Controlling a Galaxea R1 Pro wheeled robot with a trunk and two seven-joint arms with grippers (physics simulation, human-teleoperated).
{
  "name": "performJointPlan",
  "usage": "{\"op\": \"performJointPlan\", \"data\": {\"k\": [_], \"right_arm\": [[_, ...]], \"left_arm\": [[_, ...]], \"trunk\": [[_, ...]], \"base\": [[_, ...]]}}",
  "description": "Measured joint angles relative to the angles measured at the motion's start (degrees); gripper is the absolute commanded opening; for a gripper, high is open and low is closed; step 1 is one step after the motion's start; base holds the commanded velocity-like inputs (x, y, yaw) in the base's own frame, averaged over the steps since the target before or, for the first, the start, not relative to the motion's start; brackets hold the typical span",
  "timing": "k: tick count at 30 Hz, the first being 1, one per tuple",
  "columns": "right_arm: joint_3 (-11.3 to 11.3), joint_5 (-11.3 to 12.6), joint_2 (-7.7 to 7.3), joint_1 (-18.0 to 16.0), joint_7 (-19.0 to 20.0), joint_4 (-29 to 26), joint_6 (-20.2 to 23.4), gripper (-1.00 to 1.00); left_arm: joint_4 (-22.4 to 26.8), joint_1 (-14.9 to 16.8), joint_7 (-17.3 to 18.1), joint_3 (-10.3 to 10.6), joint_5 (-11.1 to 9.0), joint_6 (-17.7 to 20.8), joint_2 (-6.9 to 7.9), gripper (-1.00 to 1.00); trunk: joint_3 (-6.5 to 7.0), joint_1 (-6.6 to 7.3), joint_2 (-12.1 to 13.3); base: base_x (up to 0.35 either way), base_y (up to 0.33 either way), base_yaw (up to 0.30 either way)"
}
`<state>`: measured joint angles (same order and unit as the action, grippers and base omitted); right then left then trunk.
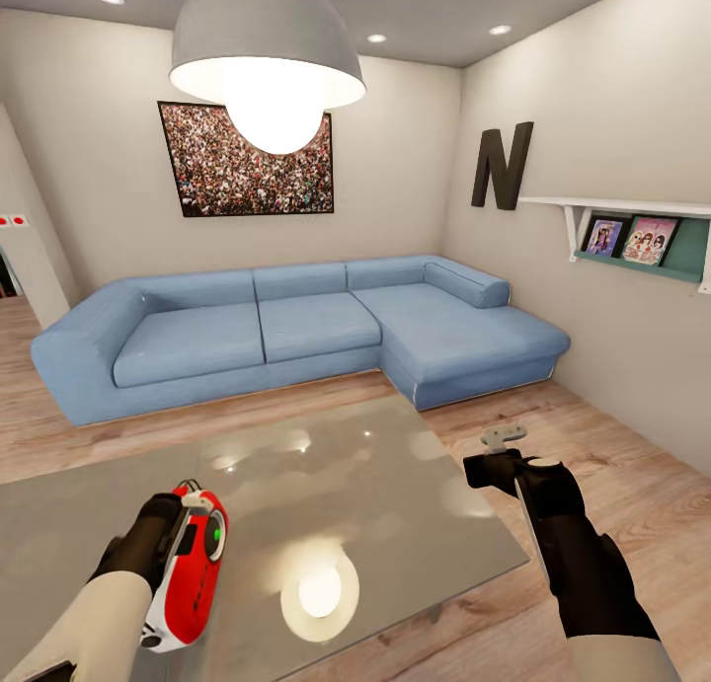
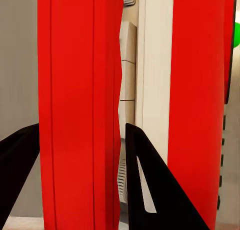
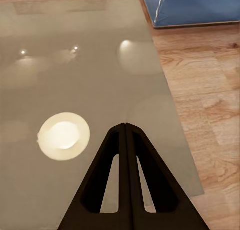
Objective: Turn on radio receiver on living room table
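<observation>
The red radio receiver [image 1: 193,573] with white sides stands at the near left of the glossy grey table [image 1: 395,485]. A green light shows on its round dial [image 1: 215,536]. My left gripper [image 1: 181,536] is shut on it. In the left wrist view the black fingers [image 2: 150,190] press either side of a red part of the radio receiver [image 2: 80,90]. My right gripper [image 1: 506,433] hovers shut over the table's right edge. In the right wrist view its fingers [image 3: 125,125] are closed together with nothing between them, above the table [image 3: 75,65].
A blue L-shaped sofa [image 1: 296,327] stands behind the table, under a crowd picture [image 1: 247,159]. A white pendant lamp [image 1: 267,60] hangs overhead. On the right wall are a black letter N [image 1: 502,166] and a shelf [image 1: 642,238]. Wood floor [image 1: 612,465] lies to the table's right.
</observation>
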<state>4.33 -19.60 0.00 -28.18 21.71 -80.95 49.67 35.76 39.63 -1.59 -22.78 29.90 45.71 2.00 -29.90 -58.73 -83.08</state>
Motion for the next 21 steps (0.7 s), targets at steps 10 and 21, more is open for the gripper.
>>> {"op": "performJointPlan", "data": {"k": [10,21], "right_arm": [[0.1,0.0,0.00,0.0,0.0,0.2,-0.1,-1.00],[0.1,0.0,0.00,0.1,0.0,2.6,-3.5,-1.00]], "left_arm": [[-3.1,-0.1,0.0,-0.1,0.0,-4.7,0.02,-1.00],[-7.6,-0.1,0.0,-0.2,-0.2,-9.6,0.99,-1.00]], "trunk": [[0.00,0.00,0.0],[0.00,0.00,0.0]], "base": [[0.000,0.000,0.000],[0.000,0.000,0.000]]}}
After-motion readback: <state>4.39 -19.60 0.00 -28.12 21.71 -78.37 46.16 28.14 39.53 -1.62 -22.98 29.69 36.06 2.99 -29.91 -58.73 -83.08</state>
